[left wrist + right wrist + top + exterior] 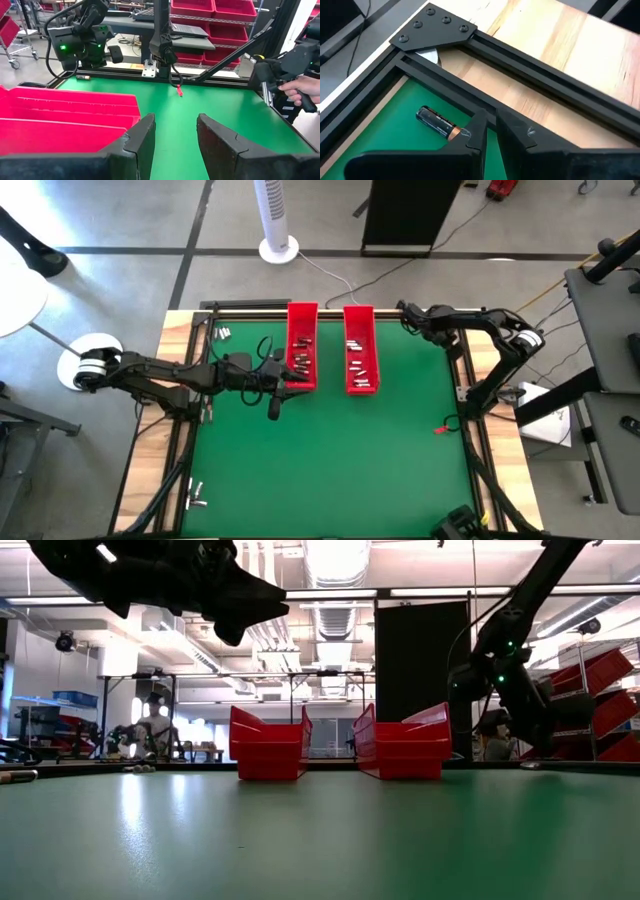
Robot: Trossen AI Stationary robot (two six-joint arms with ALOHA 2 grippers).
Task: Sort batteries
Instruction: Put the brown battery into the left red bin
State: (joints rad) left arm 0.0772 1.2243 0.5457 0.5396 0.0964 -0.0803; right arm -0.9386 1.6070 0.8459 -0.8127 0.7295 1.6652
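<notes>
Batteries lie as tiny specks in the left red tray and the right red tray at the far side of the green table; from above we cannot count them or tell their kinds apart. A few more sit on the green mat near the far left corner and the near left edge. From table height the tray walls hide every battery inside.

The left gripper hangs above the table just beside the left tray, its fingers standing apart with bare green between them and nothing held.

The right gripper is at the far right corner of the table, its fingers drawn narrow, almost touching. One black and copper battery lies on the green right by the fingertips; we cannot tell whether they touch its copper end, and it is not between them. The overhead picture hides it under the arm.

A person's hand shows beyond the table, partly cut off.
</notes>
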